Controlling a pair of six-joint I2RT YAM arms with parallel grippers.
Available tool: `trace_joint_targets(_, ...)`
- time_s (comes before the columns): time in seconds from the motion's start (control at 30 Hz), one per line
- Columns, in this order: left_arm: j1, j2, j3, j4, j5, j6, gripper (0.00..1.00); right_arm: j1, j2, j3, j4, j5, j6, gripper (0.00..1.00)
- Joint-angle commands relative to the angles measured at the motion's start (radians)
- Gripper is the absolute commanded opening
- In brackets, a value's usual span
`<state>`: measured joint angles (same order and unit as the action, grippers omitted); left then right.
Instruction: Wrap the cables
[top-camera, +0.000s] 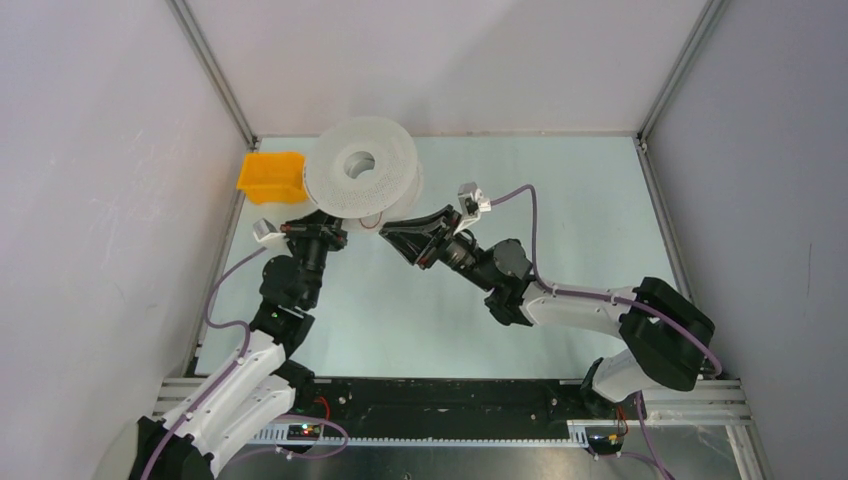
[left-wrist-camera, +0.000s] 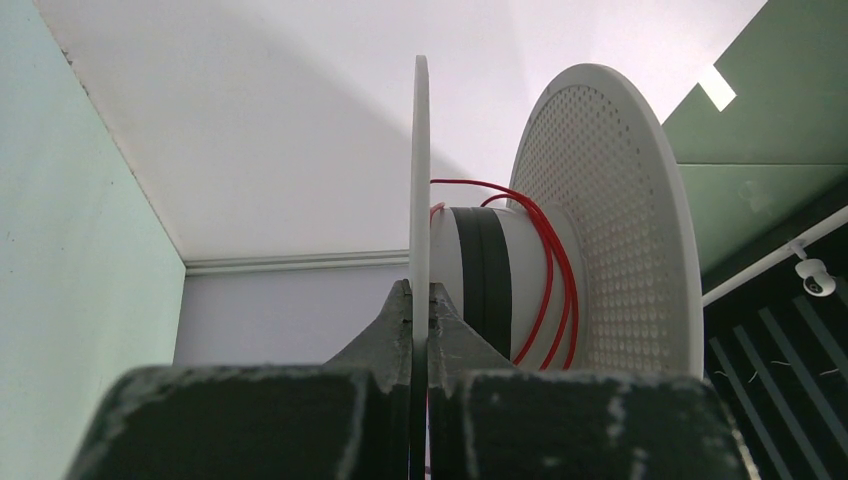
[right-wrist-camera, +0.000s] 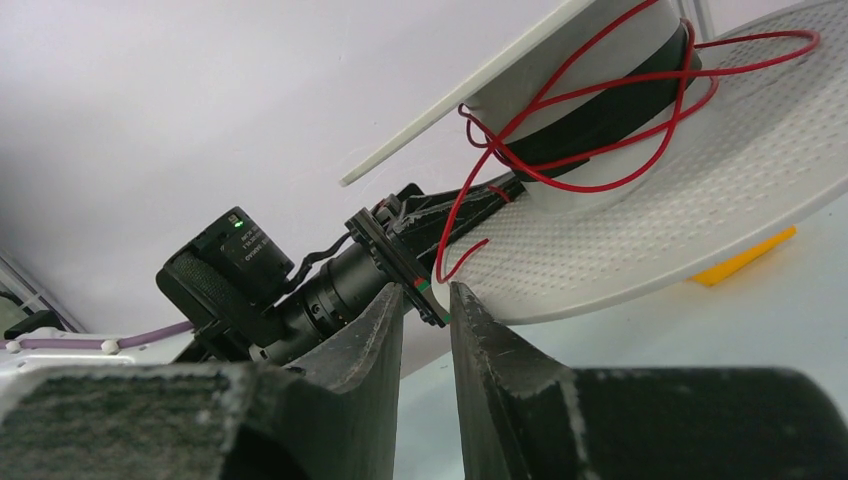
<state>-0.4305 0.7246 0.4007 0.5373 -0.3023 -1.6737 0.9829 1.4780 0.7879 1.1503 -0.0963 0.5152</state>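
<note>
Thin red cables (left-wrist-camera: 550, 275) loop round white dotted reel (left-wrist-camera: 600, 230). Left fingers (left-wrist-camera: 385, 330) pinch its rim. Right fingers (right-wrist-camera: 370, 330): cannot tell. Green worktop (top-camera: 560, 200).

The spool (top-camera: 360, 168) looks like matt white plastic, one flange peppered with tiny holes, with a dull black band (left-wrist-camera: 490, 290) round the hub. The cables (right-wrist-camera: 560, 130) are thin, glossy red. The left tool (left-wrist-camera: 420, 300) and right tool (right-wrist-camera: 425, 300) have dark, grainy fingers, scuffed pale at the edges.

White perforated spool (top-camera: 362, 170), tilted, left of centre above the table (top-camera: 560, 200). Yellow bin (top-camera: 272, 177) below, to its left. Left gripper (top-camera: 324, 218) at spool's near rim; right gripper (top-camera: 388, 231) just beside.
</note>
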Motion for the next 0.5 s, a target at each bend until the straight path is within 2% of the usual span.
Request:
trace_joint_targets(0.0, -0.007, -0.024, 0.057, 0.107, -0.001, -0.015, 0.00, 0.003, 0.030, 0.057, 0.048, -0.011, -0.013, 0.27)
trace_joint_targets(0.1, -0.009, -0.023, 0.058, 0.107, 0.004, -0.019, 0.00, 0.001, 0.055, 0.084, 0.037, -0.008, -0.018, 0.25)
trace_joint_targets(0.2, -0.014, -0.013, 0.065, 0.107, 0.007, -0.021, 0.00, 0.002, 0.078, 0.107, 0.019, -0.003, -0.020, 0.16)
trace_joint_targets(0.37, -0.015, -0.018, 0.060, 0.107, -0.004, -0.022, 0.00, 0.003, 0.103, 0.124, 0.012, 0.018, -0.013, 0.11)
trace_joint_targets(0.47, -0.014, -0.015, 0.060, 0.107, -0.004, -0.024, 0.00, 0.003, 0.114, 0.134, 0.000, 0.043, -0.014, 0.00)
